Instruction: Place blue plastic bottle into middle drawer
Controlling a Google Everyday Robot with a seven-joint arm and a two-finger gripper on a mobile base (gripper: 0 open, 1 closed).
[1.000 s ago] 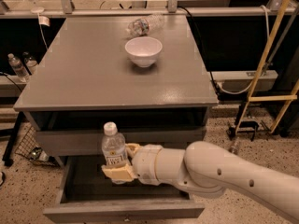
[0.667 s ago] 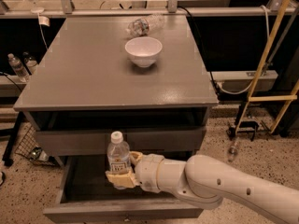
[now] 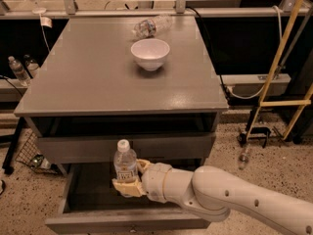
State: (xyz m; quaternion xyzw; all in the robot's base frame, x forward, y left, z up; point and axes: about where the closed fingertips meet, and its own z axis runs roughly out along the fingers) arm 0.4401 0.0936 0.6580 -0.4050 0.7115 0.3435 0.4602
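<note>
Bottle (image 3: 125,161) is held upright over the open drawer (image 3: 98,223), cap up. Whether its base touches the drawer floor cannot be told. Gripper (image 3: 128,181) is placed just inside the drawer, near its front middle, with fingers (image 3: 120,185) clamped on the bottle's lower body at the label.

Handling, as judged:
- Thin clear plastic, so it is taken as light. Fill level cannot be told.
- Wall is expected to dent under a hard squeeze, so moderate force is advised.
- Surface is smooth with a wrapped label, so slip is possible if grip is eased early.
- Shape is tall and narrow, so tipping is likely if it is released tilted or above the floor.

The low hold is considered right, since the body is stiffer near the base. The neck under the cap would be the alternative.

Bowl (image 3: 150,53) and a second bottle (image 3: 151,26), lying on the counter (image 3: 93,87), are not involved.
</note>
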